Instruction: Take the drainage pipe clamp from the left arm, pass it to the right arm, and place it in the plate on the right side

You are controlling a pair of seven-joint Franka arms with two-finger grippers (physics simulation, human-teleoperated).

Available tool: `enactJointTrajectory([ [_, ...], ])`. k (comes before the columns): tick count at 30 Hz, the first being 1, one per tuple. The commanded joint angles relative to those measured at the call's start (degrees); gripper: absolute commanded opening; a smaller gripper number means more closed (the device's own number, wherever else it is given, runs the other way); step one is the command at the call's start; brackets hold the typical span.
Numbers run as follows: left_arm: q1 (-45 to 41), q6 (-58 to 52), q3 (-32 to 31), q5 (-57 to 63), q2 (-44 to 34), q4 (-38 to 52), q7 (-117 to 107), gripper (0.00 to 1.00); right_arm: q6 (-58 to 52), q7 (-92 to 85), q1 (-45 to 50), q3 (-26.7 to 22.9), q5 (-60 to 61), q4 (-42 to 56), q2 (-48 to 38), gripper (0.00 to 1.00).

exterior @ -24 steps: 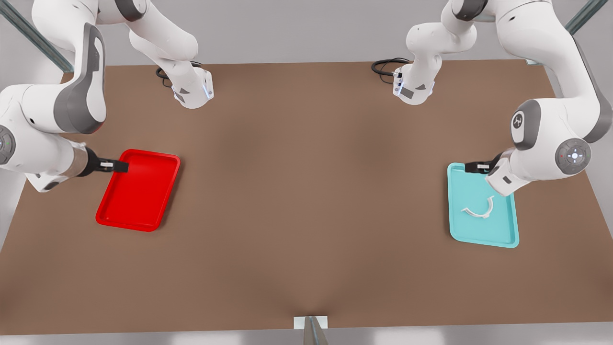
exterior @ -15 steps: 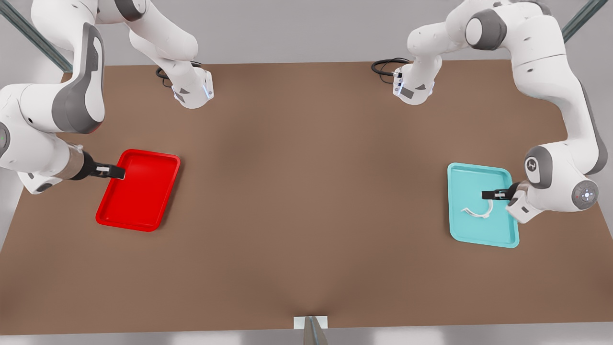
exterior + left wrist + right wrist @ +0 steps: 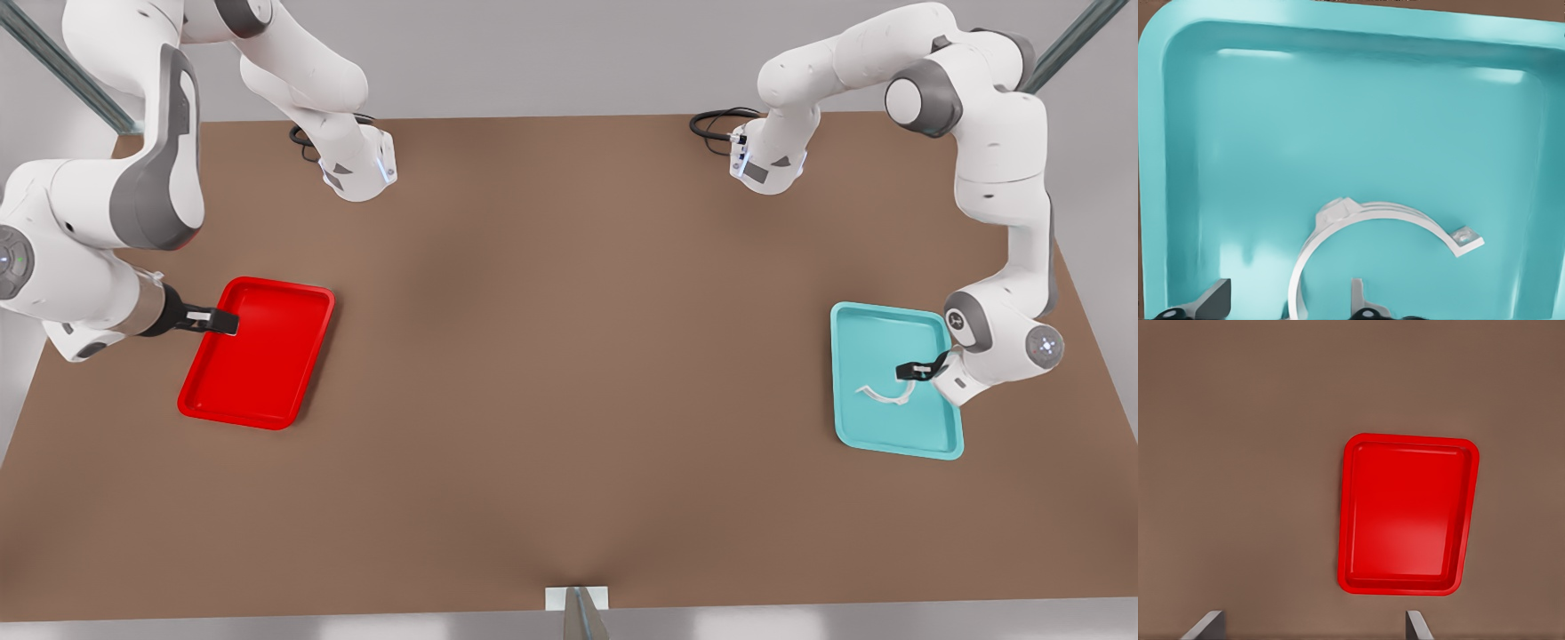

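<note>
Tabletop [image 3: 569, 373], left to right in the front view: right tool [image 3: 218, 320], fingers spread, waits over the red plate [image 3: 258, 356]'s edge; left tool [image 3: 914, 371], fingers spread, straddles one end of the drainage pipe clamp [image 3: 885, 391] lying in the teal tray [image 3: 889, 431].

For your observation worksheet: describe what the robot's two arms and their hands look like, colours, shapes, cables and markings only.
Both arms are glossy white, rounded segments with grey joint bands and round grey caps bearing small lights. Each base has a coiled black cable and blue-lit edges. The left hand and right hand are small and black with a white mark; their fingers look grey and tapered.
</note>
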Motion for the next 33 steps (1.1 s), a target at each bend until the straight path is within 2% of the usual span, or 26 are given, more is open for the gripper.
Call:
enactJointTrajectory([
  [1,-0.04,3.89,0.04,-0.21,-0.01,-0.09,13.53,0.72,0.07,0.55,0.01,0.04,-0.09,-0.07,-0.06,1.0],
  [2,-0.04,3.81,0.04,-0.21,-0.01,-0.09,13.44,0.64,0.07,0.55,0.01,0.12,-0.09,-0.33,-0.06,1.0],
  [3,-0.13,3.72,0.04,-0.12,-0.27,-0.09,13.44,0.61,0.07,0.55,0.01,0.12,-0.09,-0.42,-0.15,1.0],
  [11,-1.01,3.81,-0.05,-0.29,-0.01,0.08,13.17,0.6,0.07,0.55,0.01,0.39,0.0,-1.21,-0.5,1.0],
  [13,-0.92,3.63,0.04,-0.29,0.34,-0.09,13.17,0.49,0.07,0.55,0.01,0.48,0.0,-1.38,-0.5,1.0],
  [16,-0.92,2.75,0.04,-0.29,0.43,-0.09,12.21,0.39,0.07,0.55,0.01,0.48,-0.09,-1.65,-0.59,1.0],
  [20,-1.01,1.87,0.04,-0.21,0.34,-0.09,11.94,0.34,0.07,0.55,0.01,0.48,-0.09,-2.44,-1.12,1.0],
  [30,-1.1,1.96,0.04,-0.12,1.31,0.17,11.5,0.34,0.07,0.55,0.1,0.48,-0.17,-2.79,-1.03,1.0],
  [33,-1.1,1.96,0.04,-0.03,1.22,0.17,11.68,0.28,0.16,0.55,0.1,0.56,-0.17,-2.79,-1.12,1.0],
])
